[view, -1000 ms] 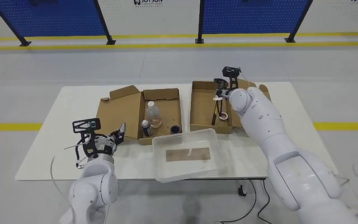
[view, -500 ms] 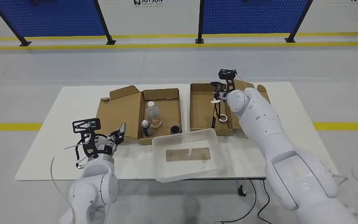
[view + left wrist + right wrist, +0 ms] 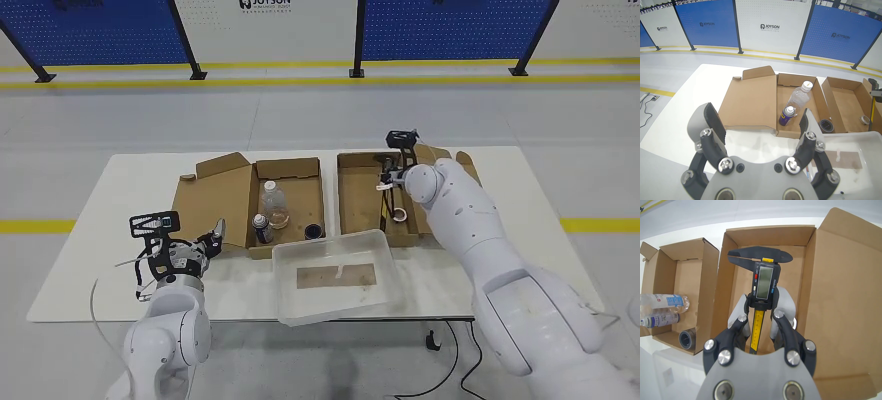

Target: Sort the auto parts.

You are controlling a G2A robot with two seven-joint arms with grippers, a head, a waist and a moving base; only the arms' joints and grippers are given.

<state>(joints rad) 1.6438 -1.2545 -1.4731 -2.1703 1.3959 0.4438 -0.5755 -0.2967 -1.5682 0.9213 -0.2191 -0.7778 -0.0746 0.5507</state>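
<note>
left gripper (image 3: pixel 758 110): nearest the robot, over the front-left part of the white table (image 3: pixel 120 200). Fingers spread wide, nothing between them.
clear tray (image 3: pixel 330 300): at the front edge of the table, middle-ish, to the right of the left gripper. It has a brownish patch on its floor and sits just in front of both boxes.
left box (image 3: pixel 797 81): open cardboard with its lid flap folded out flat to the left.
water bottle (image 3: pixel 798 98): clear with a white cap, standing in the left box.
spray can (image 3: pixel 786 116): blue, right beside the bottle (touching it, as far as I can see).
black ring part (image 3: pixel 826 125): in the front right corner of the left box, close to the tray's rim.
right box (image 3: pixel 770 236): open cardboard, just to the right of the left box.
metal ring (image 3: pixel 864 119): small, on the right box's floor near its front wall.
right gripper (image 3: pixel 762 303): over the right box, fingers clamped on the slider body of the caliper.
caliper (image 3: pixel 763 283): black digital one with a yellow scale, inside the right box's outline. Can't tell if its end touches the floor.
</note>
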